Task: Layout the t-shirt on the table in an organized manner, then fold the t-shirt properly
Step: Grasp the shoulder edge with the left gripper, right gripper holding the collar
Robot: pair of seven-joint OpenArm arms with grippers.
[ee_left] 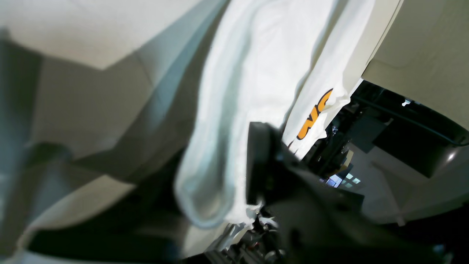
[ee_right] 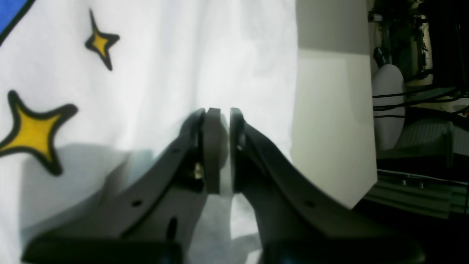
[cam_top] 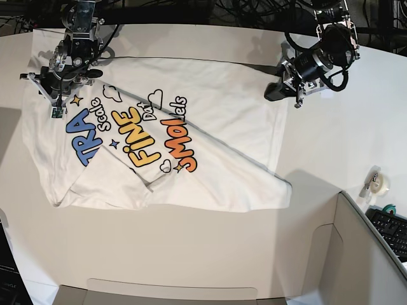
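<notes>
The white t-shirt lies print side up on the white table, its colourful lettering in the middle and its lower left part creased and folded over. My left gripper is at the shirt's right edge, shut on a bunched fold of cloth; its dark finger shows in the left wrist view. My right gripper is at the shirt's upper left corner. In the right wrist view its jaws are pressed nearly together on white cloth next to yellow stars. The top hem runs taut between both grippers.
A tape roll and a keyboard sit at the right edge. Grey box walls stand at the lower right and along the bottom. Cables lie behind the table's far edge.
</notes>
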